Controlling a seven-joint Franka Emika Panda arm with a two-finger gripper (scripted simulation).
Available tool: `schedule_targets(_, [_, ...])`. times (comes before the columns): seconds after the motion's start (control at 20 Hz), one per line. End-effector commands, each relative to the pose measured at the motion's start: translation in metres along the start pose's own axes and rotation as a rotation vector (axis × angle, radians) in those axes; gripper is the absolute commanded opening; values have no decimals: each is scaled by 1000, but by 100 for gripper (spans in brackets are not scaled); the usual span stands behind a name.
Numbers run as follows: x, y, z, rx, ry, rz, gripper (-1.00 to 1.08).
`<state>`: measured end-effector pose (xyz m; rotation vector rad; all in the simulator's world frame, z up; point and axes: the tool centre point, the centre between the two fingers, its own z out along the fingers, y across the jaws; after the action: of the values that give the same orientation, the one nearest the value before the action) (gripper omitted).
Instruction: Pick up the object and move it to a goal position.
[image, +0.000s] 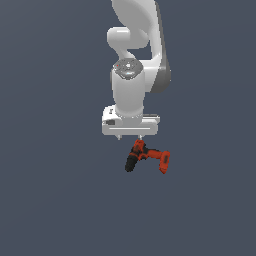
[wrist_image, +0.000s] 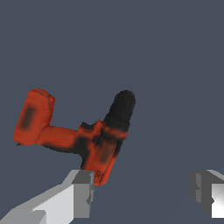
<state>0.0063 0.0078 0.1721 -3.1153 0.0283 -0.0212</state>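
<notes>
Drill (image: 146, 157) is lying on the flat grey floor just under the gripper (image: 130, 137), black nose toward the exterior view's left, blocky base toward its right. Jaws are standing spread wide, one finger (wrist_image: 83, 192) beside the body, nothing pinched. Grasp, lift and carry are all remaining; no goal marker showing. No readable writing or brand.

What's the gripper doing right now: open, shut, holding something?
Gripper: open, holding nothing. Its fingers stand wide apart, and the cordless drill sits close to one of them, not clamped.
</notes>
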Motion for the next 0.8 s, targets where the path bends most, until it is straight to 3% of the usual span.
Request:
schedule_targets(0.0, [1,0,1,0,0,3,68])
schedule_targets(0.75, [25,-3,51,-25,-38,174,68])
